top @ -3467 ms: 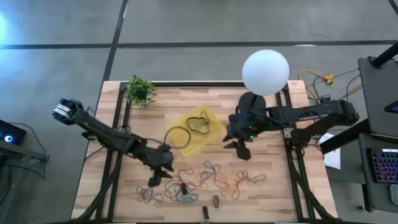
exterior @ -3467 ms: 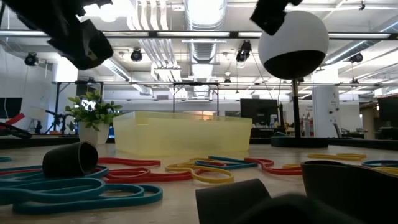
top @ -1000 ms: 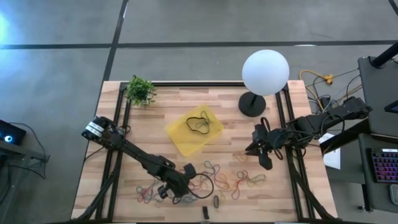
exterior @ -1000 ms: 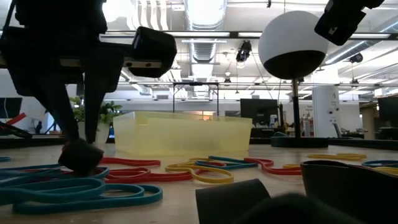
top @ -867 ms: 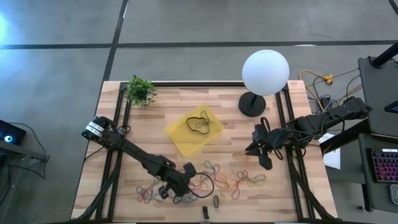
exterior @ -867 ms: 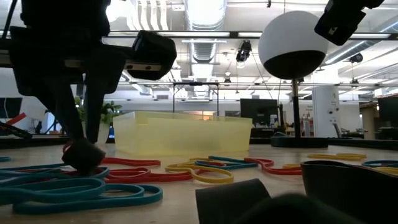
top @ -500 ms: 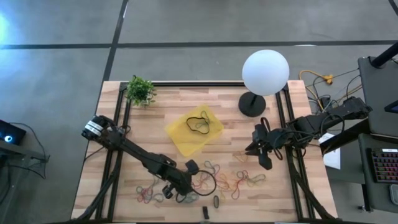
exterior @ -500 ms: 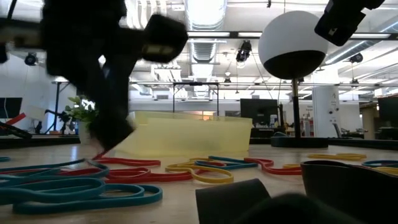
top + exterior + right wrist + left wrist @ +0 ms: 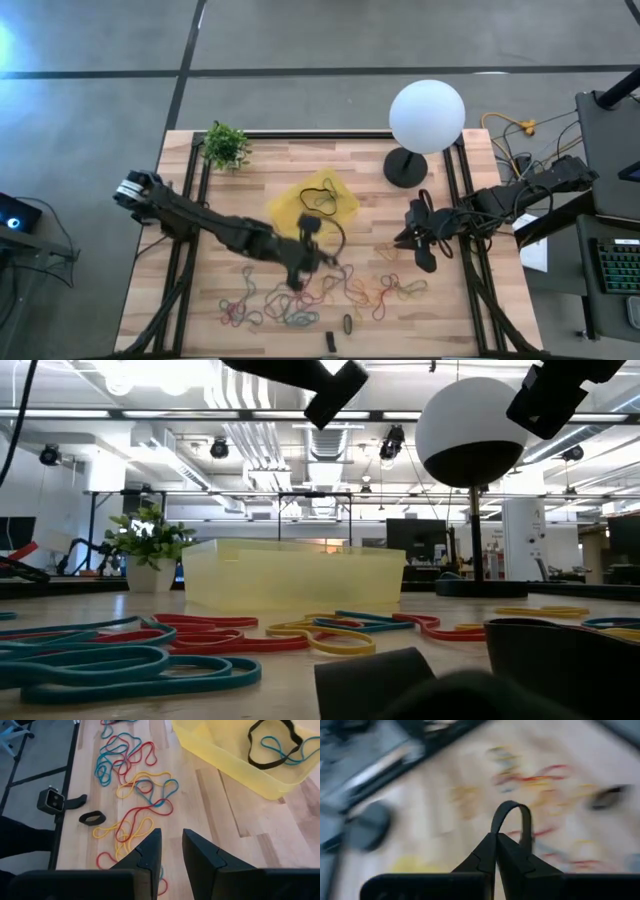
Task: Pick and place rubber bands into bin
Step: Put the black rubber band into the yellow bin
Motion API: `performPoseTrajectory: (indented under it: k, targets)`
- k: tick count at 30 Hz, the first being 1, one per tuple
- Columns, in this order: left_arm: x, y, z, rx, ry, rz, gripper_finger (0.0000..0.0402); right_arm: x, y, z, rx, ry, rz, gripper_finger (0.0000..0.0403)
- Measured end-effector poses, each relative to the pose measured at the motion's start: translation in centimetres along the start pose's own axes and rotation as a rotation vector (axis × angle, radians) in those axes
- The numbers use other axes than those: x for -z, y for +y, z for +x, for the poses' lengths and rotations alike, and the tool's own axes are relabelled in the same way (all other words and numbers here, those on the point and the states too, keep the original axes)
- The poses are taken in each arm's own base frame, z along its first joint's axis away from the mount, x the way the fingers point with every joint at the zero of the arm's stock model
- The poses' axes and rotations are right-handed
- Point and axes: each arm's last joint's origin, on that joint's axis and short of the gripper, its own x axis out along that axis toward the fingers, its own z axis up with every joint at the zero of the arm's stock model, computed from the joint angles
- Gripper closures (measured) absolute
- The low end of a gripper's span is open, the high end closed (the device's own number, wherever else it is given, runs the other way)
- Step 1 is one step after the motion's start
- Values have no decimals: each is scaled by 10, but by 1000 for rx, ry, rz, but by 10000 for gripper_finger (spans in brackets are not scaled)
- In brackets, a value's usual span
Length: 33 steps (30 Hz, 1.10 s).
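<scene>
One black rubber band (image 9: 512, 822) pinched in closed left gripper (image 9: 305, 262), just short of yellow bin (image 9: 284, 206), bin lying beyond toward table's far side; right gripper (image 9: 415, 243) parted, empty, farther off.

Wood, plastic and rubber

The table (image 9: 210, 815) is pale planked wood, matt; the bin (image 9: 225, 760) is translucent yellow plastic, smooth; the rubber bands (image 9: 135, 795) look matt; the lamp globe (image 9: 427, 115) is smooth white.
</scene>
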Motion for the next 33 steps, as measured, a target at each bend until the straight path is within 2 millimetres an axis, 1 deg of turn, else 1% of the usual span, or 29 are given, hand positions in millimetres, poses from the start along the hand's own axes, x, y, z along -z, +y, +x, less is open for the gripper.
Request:
performPoseTrajectory:
  k: [2, 6, 10, 14, 17, 24, 28, 33]
  targets:
    - [5, 16, -3, -88, 19, -26, 402, 0, 0, 0, 4, -2, -3, 335]
    - [22, 43, -2, -173, 73, -96, 402, 0, -1, 0, 19, -11, -7, 335]
    - [46, 65, 8, -230, 148, -203, 402, -1, 0, 0, 20, -18, -6, 335]
    - [71, 81, 20, -253, 219, -238, 402, -3, 0, 0, 22, -46, -2, 335]
    - [89, 87, 27, -241, 276, -254, 401, -4, 1, 0, 21, -64, 1, 335]
    - [112, 105, 30, -263, 326, -301, 401, -6, 1, 0, 31, -87, 24, 335]
    - [117, 114, 30, -279, 326, -329, 401, -8, 2, 0, 20, -112, 31, 335]
    - [117, 117, 30, -269, 317, -325, 402, -10, 4, 0, 6, -134, 32, 335]
